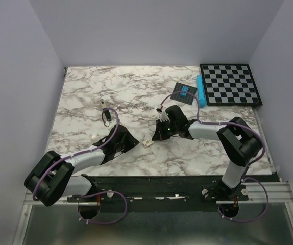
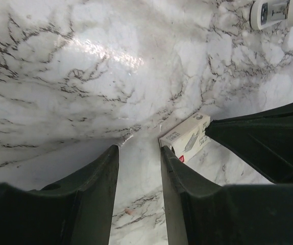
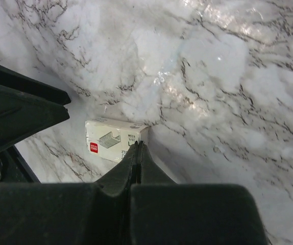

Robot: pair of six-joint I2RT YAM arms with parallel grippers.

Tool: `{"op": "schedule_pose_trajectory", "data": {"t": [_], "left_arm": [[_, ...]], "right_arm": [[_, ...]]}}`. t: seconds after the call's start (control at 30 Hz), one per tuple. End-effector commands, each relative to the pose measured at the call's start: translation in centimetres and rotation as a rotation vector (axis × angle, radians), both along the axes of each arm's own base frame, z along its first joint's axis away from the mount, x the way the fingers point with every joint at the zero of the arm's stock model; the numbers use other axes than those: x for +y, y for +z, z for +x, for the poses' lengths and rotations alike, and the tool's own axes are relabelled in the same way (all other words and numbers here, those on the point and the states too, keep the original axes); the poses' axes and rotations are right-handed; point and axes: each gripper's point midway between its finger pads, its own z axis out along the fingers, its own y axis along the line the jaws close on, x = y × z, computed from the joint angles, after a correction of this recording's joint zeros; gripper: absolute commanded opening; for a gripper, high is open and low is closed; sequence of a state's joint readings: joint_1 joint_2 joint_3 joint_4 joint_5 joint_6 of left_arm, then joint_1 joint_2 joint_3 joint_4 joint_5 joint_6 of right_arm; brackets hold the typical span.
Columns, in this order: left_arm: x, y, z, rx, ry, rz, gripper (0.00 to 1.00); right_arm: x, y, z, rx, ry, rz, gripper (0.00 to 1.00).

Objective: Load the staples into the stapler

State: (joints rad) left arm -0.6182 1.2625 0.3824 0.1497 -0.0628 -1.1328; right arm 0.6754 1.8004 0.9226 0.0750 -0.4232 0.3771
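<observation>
The staples' small white cardboard box [image 1: 147, 143] lies flat on the marble between my two grippers. In the right wrist view the box [image 3: 111, 140] sits just beyond my right gripper [image 3: 139, 145], whose jaws are pressed together with their tips at the box's near top edge; nothing shows between them. My left gripper [image 2: 140, 149] is open over bare marble, and the box [image 2: 185, 137] lies just beyond its right fingertip [image 2: 168, 155]. The black and silver stapler [image 1: 104, 111] lies apart at the left middle of the table, beyond the left arm. No loose staple strip is visible.
A checkerboard [image 1: 230, 84] lies at the back right, with a blue cylinder [image 1: 201, 91] and a small dark pad [image 1: 184, 93] beside it. A white oblong object [image 2: 271, 13] shows at the top right of the left wrist view. The right gripper's black body [image 2: 269, 138] is close by.
</observation>
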Motion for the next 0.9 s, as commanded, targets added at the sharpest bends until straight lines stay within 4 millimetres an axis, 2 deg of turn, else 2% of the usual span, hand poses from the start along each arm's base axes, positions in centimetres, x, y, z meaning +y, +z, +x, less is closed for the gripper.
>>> {"op": "schedule_pose_trajectory", "data": {"t": [0.0,0.3,0.63,0.87], "left_arm": [[-1.6,1.1,-0.7,0.000,-0.070,-0.001,0.47],[-3.4,1.8,-0.6,-0.011,-0.114,0.037,0.46],[-3.7,0.4,-0.7,0.021,-0.129,0.102,0.36],[-4.2,-0.1,-0.4,0.026,-0.129,0.116,0.34]], "right_arm": [[-1.4,-0.6,0.1,-0.012,-0.143,-0.015,0.01],[-2.6,-0.7,0.1,-0.015,-0.230,-0.033,0.01],[-2.8,-0.8,0.2,-0.015,-0.250,-0.047,0.01],[-2.5,-1.0,0.1,-0.012,-0.240,-0.046,0.01]]}}
